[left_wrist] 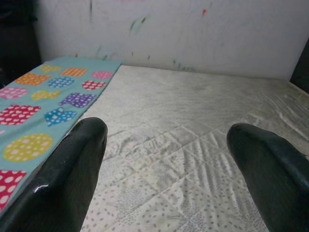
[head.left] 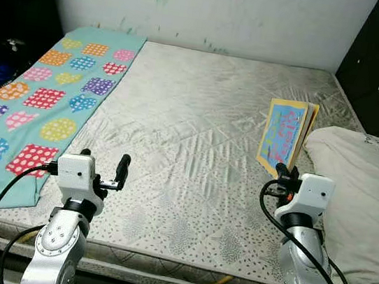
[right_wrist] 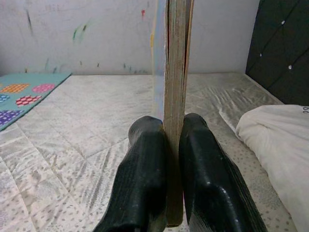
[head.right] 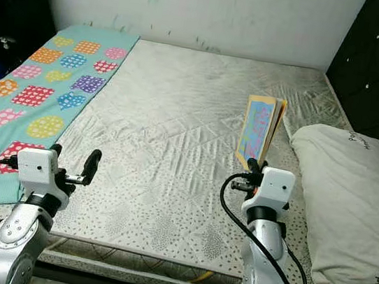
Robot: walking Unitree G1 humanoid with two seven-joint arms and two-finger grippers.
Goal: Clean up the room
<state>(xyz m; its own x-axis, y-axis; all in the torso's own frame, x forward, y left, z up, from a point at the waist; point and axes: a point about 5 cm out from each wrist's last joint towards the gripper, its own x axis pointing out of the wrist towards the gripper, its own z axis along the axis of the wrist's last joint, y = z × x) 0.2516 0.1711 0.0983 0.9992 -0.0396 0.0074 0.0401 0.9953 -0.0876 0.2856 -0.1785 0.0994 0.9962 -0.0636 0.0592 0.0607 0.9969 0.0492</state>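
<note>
Jaws of the right gripper (right_wrist: 166, 169) clamp a picture book (head.left: 283, 137), held upright above the bed (head.left: 197, 136) near the pillow (head.left: 361, 201); the left gripper (head.left: 101, 168) hovers with jaws spread, empty. Step in hand looks like carrying the book off (destination unseen), so the next move needs a steady grip while turning away.

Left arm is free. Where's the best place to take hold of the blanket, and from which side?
Grip the blanket at its near corner by the mattress front edge, coming from above. It lies flat, so only edges offer something to pinch, and that corner sits just beside the open left gripper.
</note>
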